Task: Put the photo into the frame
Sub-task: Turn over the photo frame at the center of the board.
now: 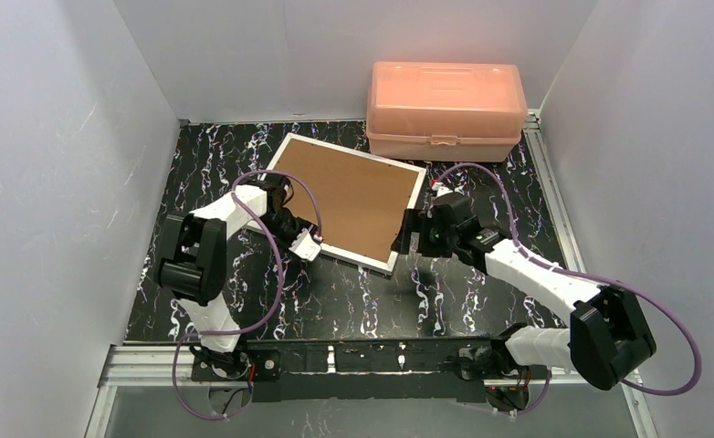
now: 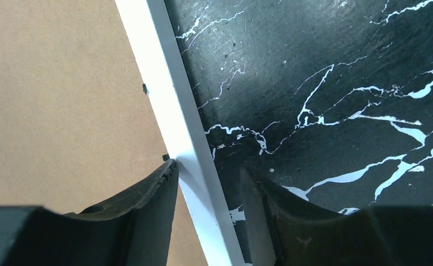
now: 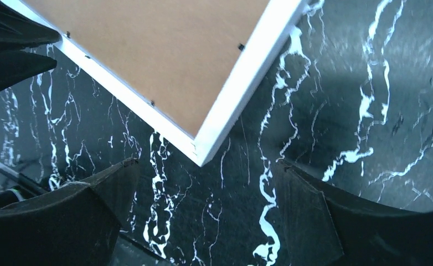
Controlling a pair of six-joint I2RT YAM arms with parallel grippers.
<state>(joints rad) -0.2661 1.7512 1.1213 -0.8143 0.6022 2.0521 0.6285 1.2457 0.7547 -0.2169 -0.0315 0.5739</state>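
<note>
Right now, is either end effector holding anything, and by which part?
Nothing held. The left end effector straddles the frame rim, one finger touching, unclamped; the right end effector hangs open.

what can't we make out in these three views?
- The photo: in no view; maybe under the backing board.
- The frame: pane faces down, covered in all views.
- Left gripper: left wrist view, straddles the frame's edge; grip unclear.
- Pink box contents: top view, lid shut.
</note>
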